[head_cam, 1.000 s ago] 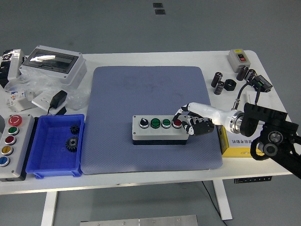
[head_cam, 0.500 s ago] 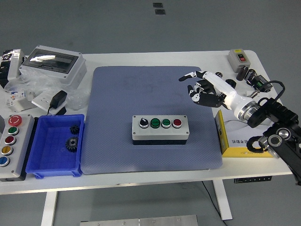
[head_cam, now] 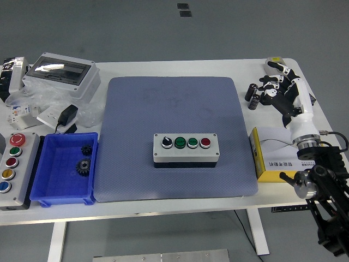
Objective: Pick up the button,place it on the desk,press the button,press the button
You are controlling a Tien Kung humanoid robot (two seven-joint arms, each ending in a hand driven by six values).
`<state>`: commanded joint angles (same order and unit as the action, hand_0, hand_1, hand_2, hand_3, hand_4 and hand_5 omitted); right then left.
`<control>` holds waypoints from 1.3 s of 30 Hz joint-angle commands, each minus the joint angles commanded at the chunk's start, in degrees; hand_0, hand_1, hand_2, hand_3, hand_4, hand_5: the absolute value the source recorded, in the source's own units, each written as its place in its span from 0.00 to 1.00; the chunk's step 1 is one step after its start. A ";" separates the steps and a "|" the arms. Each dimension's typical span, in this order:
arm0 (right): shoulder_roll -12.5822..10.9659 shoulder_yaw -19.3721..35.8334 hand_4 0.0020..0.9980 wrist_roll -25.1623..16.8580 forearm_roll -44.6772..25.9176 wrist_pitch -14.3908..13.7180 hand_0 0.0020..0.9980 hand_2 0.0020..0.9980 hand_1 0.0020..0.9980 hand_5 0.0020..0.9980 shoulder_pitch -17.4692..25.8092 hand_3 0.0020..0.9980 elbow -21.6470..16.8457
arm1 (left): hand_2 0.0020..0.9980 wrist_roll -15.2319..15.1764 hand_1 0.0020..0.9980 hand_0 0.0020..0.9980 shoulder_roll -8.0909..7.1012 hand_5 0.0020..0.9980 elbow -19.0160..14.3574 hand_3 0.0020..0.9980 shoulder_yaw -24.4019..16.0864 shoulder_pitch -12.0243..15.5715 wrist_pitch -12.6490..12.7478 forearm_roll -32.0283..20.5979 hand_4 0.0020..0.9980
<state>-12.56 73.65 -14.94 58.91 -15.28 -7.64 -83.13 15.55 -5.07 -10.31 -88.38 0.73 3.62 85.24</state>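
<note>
Resting flat on the mat (head_cam: 163, 109), the grey button box (head_cam: 186, 149) shows four controls.

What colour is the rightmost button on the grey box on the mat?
Red, clearest in the head view: the rightmost button on the button box.

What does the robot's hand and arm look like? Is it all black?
Not all black. The right hand has black and white fingers with black tips and a white shell on the back. Behind it sits a white forearm, then a silver ring at the joint, then chunky black arm parts with a round silver cap. A thin black cable loops by the joint. The left arm isn't in view.
</note>
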 joint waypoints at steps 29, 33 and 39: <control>0.21 -0.55 0.83 -2.04 -1.67 0.43 0.78 0.75 0.74 0.66 1.14 0.75 1.26 | 0.55 0.22 0.62 0.63 -0.43 0.19 0.00 0.60 0.27 0.75 0.04 -0.09 0.67; 0.25 -0.48 0.86 -2.12 -1.72 0.49 0.78 0.75 0.74 0.69 1.22 0.76 1.29 | 0.55 0.15 0.62 0.63 -0.38 0.19 0.00 0.60 0.13 0.74 0.06 0.01 0.67; 0.25 -0.15 0.85 -2.20 -1.82 0.59 0.79 0.75 0.75 0.67 1.26 0.76 1.25 | 0.55 0.20 0.62 0.63 -0.33 0.19 0.00 0.60 -0.16 0.81 0.11 0.19 0.67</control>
<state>-12.31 73.51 -17.14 57.09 -14.69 -6.38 -81.89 15.75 -5.40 -10.31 -88.55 1.54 3.73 85.42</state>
